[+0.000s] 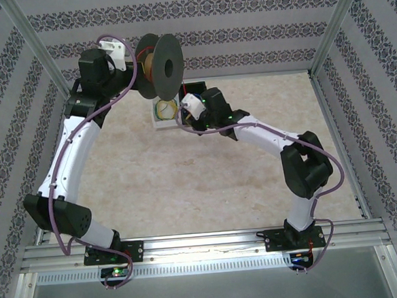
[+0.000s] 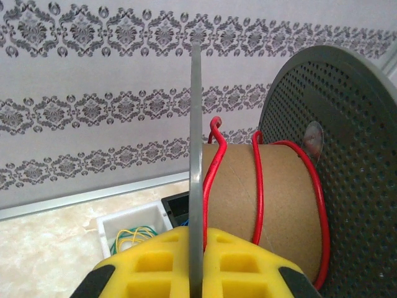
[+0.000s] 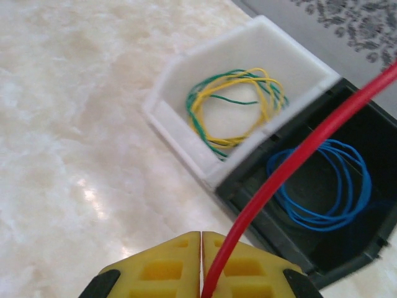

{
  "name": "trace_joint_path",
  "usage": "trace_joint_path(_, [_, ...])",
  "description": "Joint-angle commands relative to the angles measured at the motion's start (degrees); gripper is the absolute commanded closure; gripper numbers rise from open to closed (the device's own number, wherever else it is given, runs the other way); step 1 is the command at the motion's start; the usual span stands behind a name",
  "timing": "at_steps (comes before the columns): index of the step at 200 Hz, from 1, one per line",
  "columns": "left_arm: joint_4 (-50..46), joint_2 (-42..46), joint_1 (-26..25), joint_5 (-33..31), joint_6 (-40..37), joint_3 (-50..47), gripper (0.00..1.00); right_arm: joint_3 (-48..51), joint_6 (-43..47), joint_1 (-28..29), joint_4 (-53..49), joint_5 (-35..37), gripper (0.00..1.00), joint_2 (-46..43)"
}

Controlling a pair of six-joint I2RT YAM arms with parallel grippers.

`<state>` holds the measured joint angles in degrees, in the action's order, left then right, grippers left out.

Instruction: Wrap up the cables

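Left jaws are clamping the spool (image 2: 347,186) flange, holding it above the worktop (image 1: 186,170). The cables (image 2: 258,186) are sitting as loose red turns on its core. Right jaws are pinching the strand. Judgement: tension needs keeping even while winding.

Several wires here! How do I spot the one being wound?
Find the big grey perforated spool raised near the back wall. Around its brown cardboard core runs a thin red wire, one strand pinched by the right gripper. The blue coil in a black bin and the yellow-green coil in a white bin lie loose.
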<state>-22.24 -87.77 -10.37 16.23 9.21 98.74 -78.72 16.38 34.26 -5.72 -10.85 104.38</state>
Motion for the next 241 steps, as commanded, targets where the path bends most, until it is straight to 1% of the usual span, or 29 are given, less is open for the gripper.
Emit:
trace_joint_path(1, [13.8,0.5,1.0,-2.6,5.1,3.7,1.00,-3.3,-0.7,3.0,-6.2,3.1,1.00,1.9])
trace_joint_path(26, [12.6,-0.4,0.9,-4.7,5.3,4.2,1.00,-7.3,0.6,6.0,-9.7,2.8,1.00,2.9])
trace_joint_path(59, [9.8,-2.9,-1.1,-8.5,1.6,5.6,1.00,-13.8,4.2,10.7,-14.9,3.2,1.00,3.3])
trace_joint_path(94, [6.5,-6.4,-4.1,-11.9,-2.5,7.0,1.00,-20.1,7.2,12.6,-18.9,3.0,1.00,2.4])
trace_joint_path(141, [2.5,-9.4,-7.8,-14.8,-7.5,7.4,1.00,-27.3,12.4,12.3,-22.6,5.7,1.00,1.1])
trace_joint_path(178, [-1.9,-9.7,-9.7,-15.9,-11.3,6.4,1.00,-32.0,15.8,9.7,-23.6,7.4,1.00,1.3])
trace_joint_path(221, [-6.5,-9.4,-11.7,-19.2,-15.5,6.1,1.00,-36.9,17.3,6.6,-24.7,8.4,1.00,2.3])
trace_joint_path(241, [-5.9,-8.6,-11.7,-19.9,-15.6,5.7,1.00,-36.2,16.6,6.0,-24.6,8.1,1.00,1.8])
